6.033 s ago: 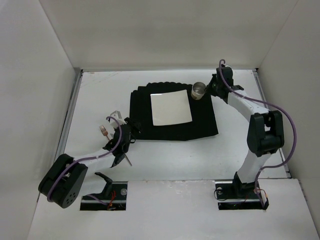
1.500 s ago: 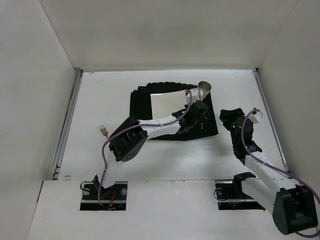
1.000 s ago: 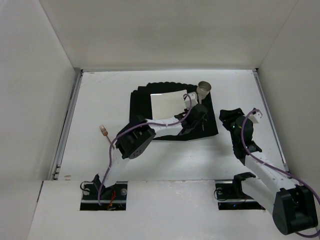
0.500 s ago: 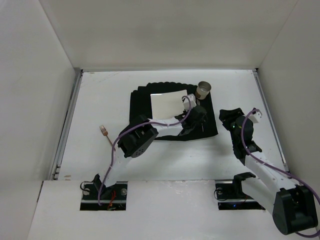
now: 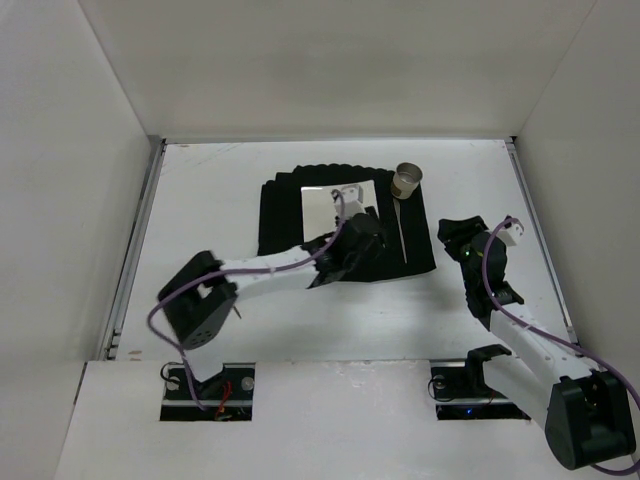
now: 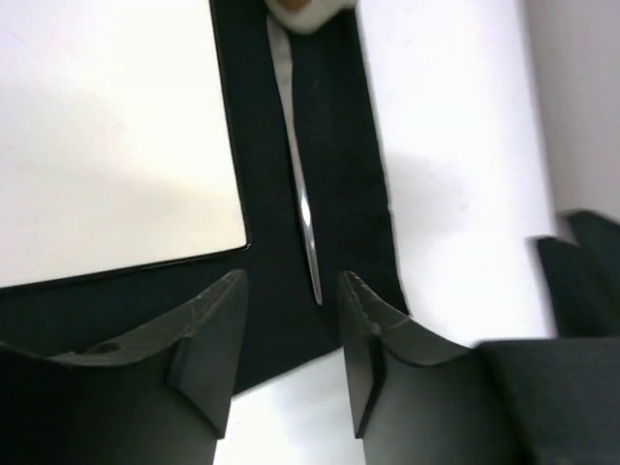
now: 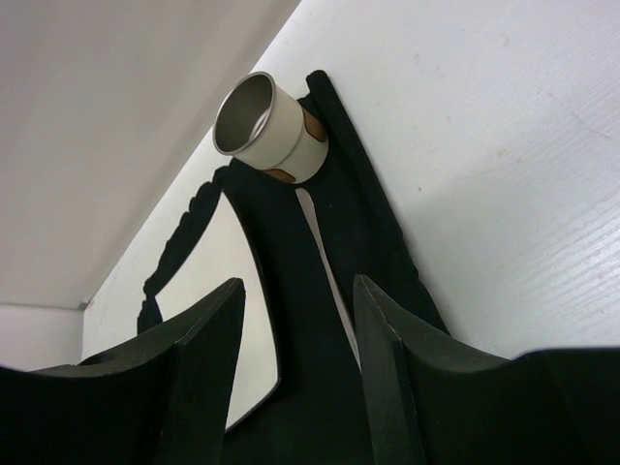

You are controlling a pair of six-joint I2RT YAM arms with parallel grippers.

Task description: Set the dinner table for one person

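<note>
Place setting under way: the white-walled tabletop (image 5: 200, 200) is seen spread beneath both arms. A black mat (image 5: 280, 215) is laid at its far middle, with a white plate (image 5: 320, 205) on it. A knife (image 5: 399, 232) is laid on the mat just right of the plate, and a cup (image 5: 407, 181) is stood at the mat's far right corner, close to the knife's far end.

The left hand (image 6: 291, 281) is poised over the mat's near edge, its fingers apart and nothing between them, with the knife lying just ahead. The right hand (image 7: 297, 283) is held off to the right of the mat, its fingers apart and empty.

Trouble is judged likeliest from the left arm, which is stretched across mat and plate. The knife could be caught or the mat rumpled by a low or sideways pull-back, and the cup could then be tipped.
</note>
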